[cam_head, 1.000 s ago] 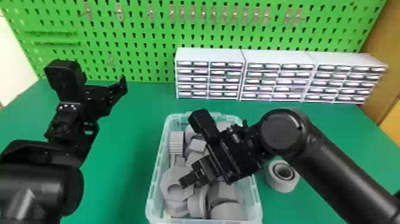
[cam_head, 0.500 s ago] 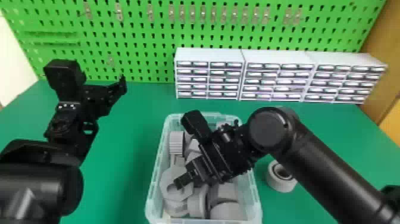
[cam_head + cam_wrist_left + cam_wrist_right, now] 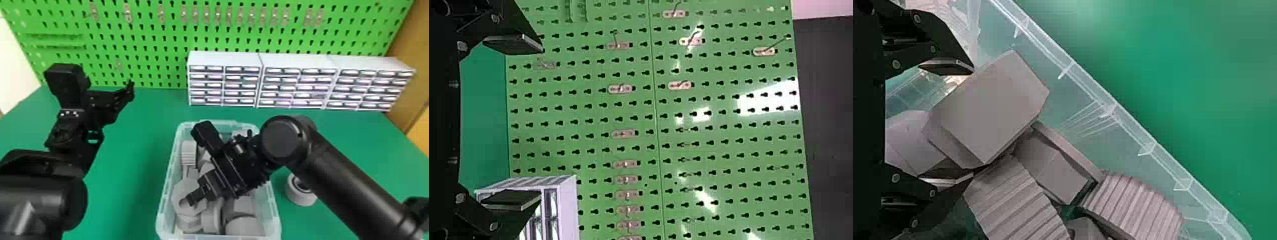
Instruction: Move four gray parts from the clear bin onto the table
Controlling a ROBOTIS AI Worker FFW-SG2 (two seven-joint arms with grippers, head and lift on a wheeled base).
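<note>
My right gripper is low inside the clear bin, over the hexagonal gray part near the bin's left wall. In the right wrist view my right gripper is open, its fingers on either side of a faceted gray block; the tips are close to its edges, and slight gaps show. Ribbed gray parts lie against that block. One round gray ring sits on the table outside the bin's right wall. My left gripper is parked at the left; in its wrist view the left gripper stands open and holds nothing.
White drawer cabinets stand behind the bin, before the green pegboard. More gray parts crowd the bin close to my right gripper. Green table lies between the left arm and the bin.
My right gripper has shifted slightly left and toward the near side, its tip now lower over the hexagonal part. The left arm has stayed still.
</note>
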